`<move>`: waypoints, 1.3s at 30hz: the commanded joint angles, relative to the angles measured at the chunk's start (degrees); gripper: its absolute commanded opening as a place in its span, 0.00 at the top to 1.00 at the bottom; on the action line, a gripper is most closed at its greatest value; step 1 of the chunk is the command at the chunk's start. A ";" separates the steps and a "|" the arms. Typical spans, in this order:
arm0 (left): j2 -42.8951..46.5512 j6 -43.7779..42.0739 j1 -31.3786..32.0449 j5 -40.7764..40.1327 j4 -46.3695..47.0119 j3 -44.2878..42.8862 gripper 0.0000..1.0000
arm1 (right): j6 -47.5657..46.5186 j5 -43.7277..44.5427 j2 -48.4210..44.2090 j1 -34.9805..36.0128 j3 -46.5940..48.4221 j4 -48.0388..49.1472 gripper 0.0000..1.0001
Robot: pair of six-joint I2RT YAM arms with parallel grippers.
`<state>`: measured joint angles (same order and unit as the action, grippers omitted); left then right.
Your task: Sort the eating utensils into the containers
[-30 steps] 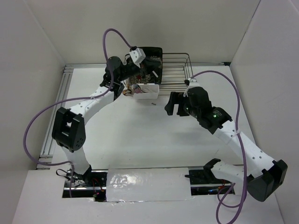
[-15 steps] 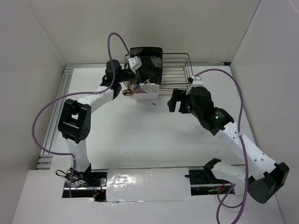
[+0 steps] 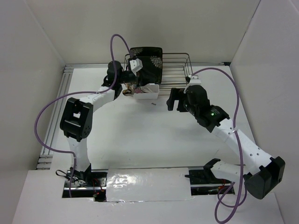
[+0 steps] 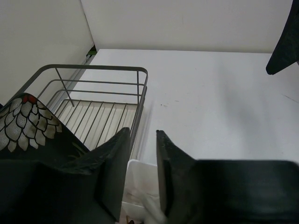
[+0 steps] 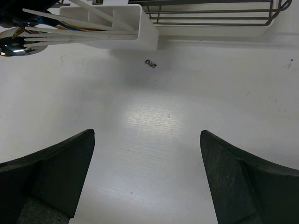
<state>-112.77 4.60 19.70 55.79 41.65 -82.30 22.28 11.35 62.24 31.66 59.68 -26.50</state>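
Top view: my left gripper [image 3: 134, 87] hangs over the small white rectangular plastic tub [image 3: 148, 93], which lies just beside the dark wire rack [image 3: 176, 70]. My right gripper [image 3: 171, 100] is near it.

Left wrist view: my fingers [image 4: 117, 158] stand slightly apart with nothing between them, the tub [image 4: 140, 179] below.

Right wrist view: my fingers [image 5: 51, 172] are spread wide and empty. Pale slender chopsticks [image 5: 79, 29] and a silver spoon [image 5: 16, 44] lie in the tub [image 5: 140, 35], jutting past one end.
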 commanded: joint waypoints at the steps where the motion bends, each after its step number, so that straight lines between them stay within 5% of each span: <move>1: 0.44 -2.31 -0.28 1.52 4.23 -2.16 0.55 | 0.39 0.25 -0.71 -0.37 1.59 2.77 0.00; 3: 1.32 -2.75 -0.45 -0.05 2.14 -3.30 0.38 | 0.31 0.25 -1.15 -0.28 1.58 3.39 0.00; 9: 4.22 3.47 -3.27 -2.35 0.88 -6.99 0.13 | 1.01 0.25 -2.03 -0.28 0.44 3.39 0.00; 12: 6.85 8.38 -6.94 -2.87 0.98 -10.15 0.10 | 1.36 0.25 -1.77 -0.11 0.44 3.91 0.00; 13: 7.99 9.97 -6.79 -3.84 0.63 -12.25 0.01 | 1.45 0.25 -1.77 -0.28 0.44 3.91 0.00; 18: 12.74 13.86 -12.13 -5.33 -9.37 -19.38 0.00 | 1.09 0.25 -1.42 -0.28 0.96 3.91 0.00; 22: 19.15 10.35 -14.43 -12.44 -33.26 -22.64 0.00 | 0.13 2.70 -1.94 -0.37 2.36 3.91 0.00; 29: 35.48 8.32 -14.52 -29.04 -58.31 -8.53 0.00 | -3.91 3.76 -3.44 -0.28 2.99 5.58 0.00; 35: 57.34 10.17 -14.43 -36.61 -62.21 15.71 0.00 | -2.95 5.17 -5.88 -0.37 1.69 5.58 0.00; 39: 68.53 9.29 -14.52 -41.01 -63.35 24.27 0.00 | -1.20 5.17 -7.39 -0.28 -1.39 6.81 0.00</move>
<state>-52.36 13.87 5.30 20.56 -21.15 -60.82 19.90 14.94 57.87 31.62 59.99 -23.24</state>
